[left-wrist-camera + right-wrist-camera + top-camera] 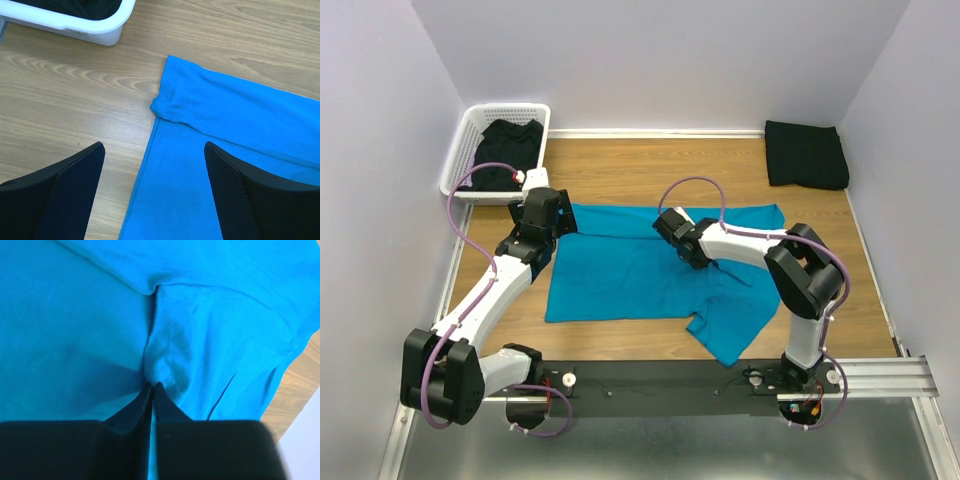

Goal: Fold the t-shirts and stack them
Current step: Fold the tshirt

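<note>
teal shirt (pixel 620 280) lies spread on the bench (pixel 650 170), wider left to right, right jaws pressed together on a pucker of it well in from its far edge, left jaws spread wide over its far-left corner, which looks the left arm's to take.

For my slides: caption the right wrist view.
Right gripper pinching a fold of the teal shirt.

The basket (pixel 107 30) runs off the left wrist view's top edge. The teal shirt (pixel 75 315) overflows the right wrist view, where the right gripper (pixel 151 387) is one dark blur. How many shirts make up the black pile (pixel 806 153), I can't tell.
</note>
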